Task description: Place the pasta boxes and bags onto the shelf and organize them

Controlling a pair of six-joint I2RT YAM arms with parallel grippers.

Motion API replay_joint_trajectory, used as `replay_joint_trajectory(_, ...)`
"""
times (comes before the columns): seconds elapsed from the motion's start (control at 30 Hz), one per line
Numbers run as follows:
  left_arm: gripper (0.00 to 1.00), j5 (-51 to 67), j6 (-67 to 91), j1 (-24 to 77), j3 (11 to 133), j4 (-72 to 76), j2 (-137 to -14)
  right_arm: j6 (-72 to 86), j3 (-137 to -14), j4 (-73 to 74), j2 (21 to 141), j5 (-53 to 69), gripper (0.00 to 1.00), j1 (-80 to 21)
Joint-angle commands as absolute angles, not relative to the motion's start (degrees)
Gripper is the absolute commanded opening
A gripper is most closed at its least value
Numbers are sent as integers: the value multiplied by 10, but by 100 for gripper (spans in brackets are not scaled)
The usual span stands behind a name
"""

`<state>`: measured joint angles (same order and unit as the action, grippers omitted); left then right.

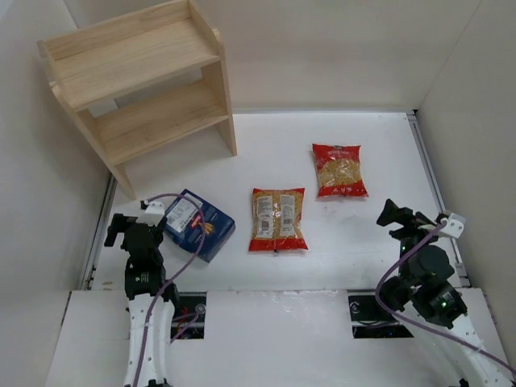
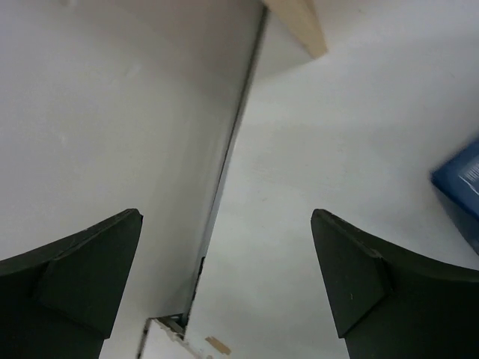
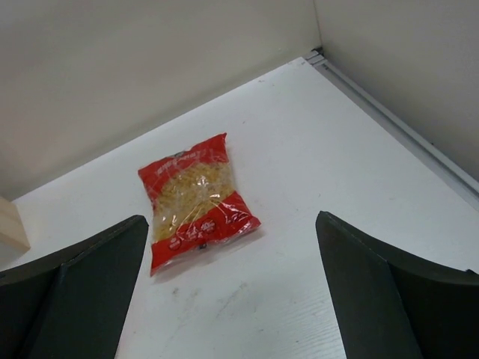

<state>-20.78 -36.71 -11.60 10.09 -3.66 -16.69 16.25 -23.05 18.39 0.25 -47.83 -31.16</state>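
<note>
The light wood two-tier shelf [image 1: 137, 85] stands at the back left, both tiers bare. The dark blue pasta box [image 1: 197, 224] lies on the table just right of my left gripper [image 1: 122, 229]; its corner shows in the left wrist view [image 2: 458, 185]. One pasta bag with white labels [image 1: 278, 219] lies mid-table. The other bag [image 1: 339, 170] lies further back right and shows in the right wrist view [image 3: 194, 200]. My left gripper [image 2: 224, 277] is open and empty. My right gripper [image 1: 393, 214] is open and empty, in the right wrist view [image 3: 228, 284] pointing toward that bag.
White walls enclose the table on the left, back and right. A metal strip [image 1: 435, 185] runs along the right edge. A shelf foot [image 2: 299, 26] shows at the top of the left wrist view. Cable openings [image 1: 367, 310] sit by the arm bases.
</note>
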Motion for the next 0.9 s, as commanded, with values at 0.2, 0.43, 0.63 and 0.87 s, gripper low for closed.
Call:
replay_joint_trajectory(0.2, 100, -68, -369, 49, 397, -294, -319, 149, -211, 139, -77, -504, 100, -466)
replay_joint_trajectory(0.43, 100, -16, -353, 209, 483, -442, -482, 191, -313, 180, 277, -411, 100, -477)
replay_joint_trajectory(0.63, 100, 3, -346, 267, 450, -397, -526, 217, -321, 179, 282, -118, 100, -221)
replay_joint_trajectory(0.87, 100, -26, -347, 259, 457, -356, -522, 169, -364, 238, 361, -39, 100, -196)
